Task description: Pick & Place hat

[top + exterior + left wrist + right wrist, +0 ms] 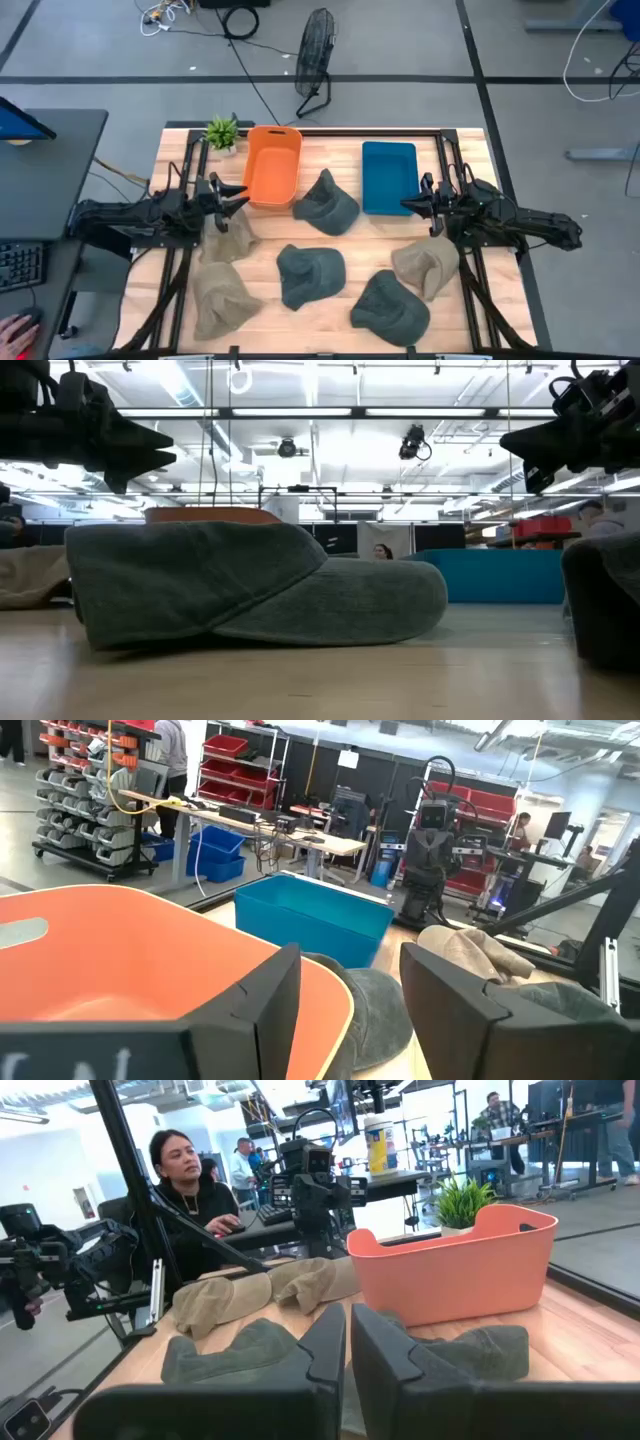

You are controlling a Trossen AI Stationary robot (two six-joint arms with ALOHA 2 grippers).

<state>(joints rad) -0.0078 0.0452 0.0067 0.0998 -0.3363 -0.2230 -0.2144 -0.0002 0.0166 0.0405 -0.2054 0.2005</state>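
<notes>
Several hats lie crown-up on the wooden table: dark green ones (pixel 327 203), (pixel 310 272), (pixel 390 305) and tan ones (pixel 228 235), (pixel 222 298), (pixel 428 265). The middle green hat (pixel 250 585) fills the low view. My left gripper (pixel 235 192) hovers open beside the orange bin (pixel 272 165), above the table, with nothing between its fingers (pixel 265 1010). My right gripper (pixel 410 203) hangs shut and empty next to the blue bin (pixel 388 177), above the right tan hat. In its wrist view the shut fingers (pixel 348 1350) point over green hats (pixel 250 1350) toward the orange bin (pixel 450 1270).
A small potted plant (pixel 222 131) stands at the far left corner beside the orange bin. The blue bin (pixel 310 920) sits right of centre. A person (pixel 185 1175) sits at a desk beyond the table's left side. A fan (pixel 315 60) stands on the floor behind.
</notes>
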